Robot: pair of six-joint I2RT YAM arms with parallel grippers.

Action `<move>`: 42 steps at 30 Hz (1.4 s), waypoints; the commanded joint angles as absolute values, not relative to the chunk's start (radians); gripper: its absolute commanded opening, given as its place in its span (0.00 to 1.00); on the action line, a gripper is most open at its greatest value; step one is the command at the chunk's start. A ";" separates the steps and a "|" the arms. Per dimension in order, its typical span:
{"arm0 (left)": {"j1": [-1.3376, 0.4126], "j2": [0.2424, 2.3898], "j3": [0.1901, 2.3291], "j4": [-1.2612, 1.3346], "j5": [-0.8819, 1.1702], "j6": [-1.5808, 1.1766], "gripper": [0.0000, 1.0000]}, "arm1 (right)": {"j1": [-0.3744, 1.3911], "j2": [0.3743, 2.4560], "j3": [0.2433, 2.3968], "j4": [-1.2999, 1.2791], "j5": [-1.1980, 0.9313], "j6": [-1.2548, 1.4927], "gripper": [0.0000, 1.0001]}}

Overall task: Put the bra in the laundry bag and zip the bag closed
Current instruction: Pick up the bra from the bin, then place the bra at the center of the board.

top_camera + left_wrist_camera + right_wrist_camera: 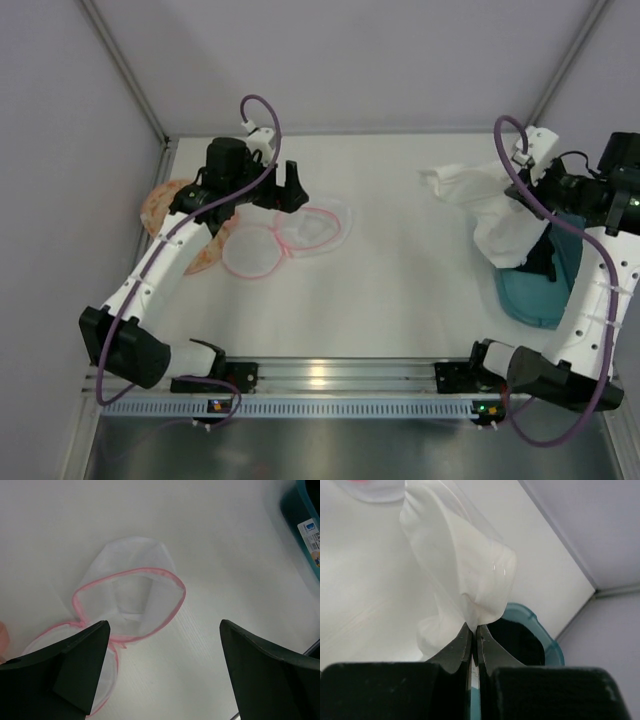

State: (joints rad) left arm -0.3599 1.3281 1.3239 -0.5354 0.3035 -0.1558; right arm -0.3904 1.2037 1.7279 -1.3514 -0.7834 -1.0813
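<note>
White tabletop (400, 300), speckled orange-cream laundry bag (156, 205) far left.

White pink-rimmed pouch (131, 594), teal tub (530, 295), cream orange-speckled laundry bag (157, 205), white cloth (465, 570)

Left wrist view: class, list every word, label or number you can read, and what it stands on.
"BA": start of a word cut off by the picture's edge, on the white sticker on the teal plastic tub.
Smaller print under its blue logo: too blurred to read.
</note>
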 commanded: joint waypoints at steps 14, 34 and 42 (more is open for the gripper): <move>-0.313 1.293 1.051 0.050 1.060 -0.875 0.99 | -0.046 1.057 1.484 -1.246 -1.153 -0.957 0.00; -0.460 1.298 0.879 0.727 0.871 -1.588 0.92 | 0.181 0.904 1.126 -0.635 -1.057 -0.480 0.00; -0.469 1.267 0.850 0.764 0.882 -1.605 0.70 | 0.186 0.933 1.052 -0.442 -1.028 -0.347 0.00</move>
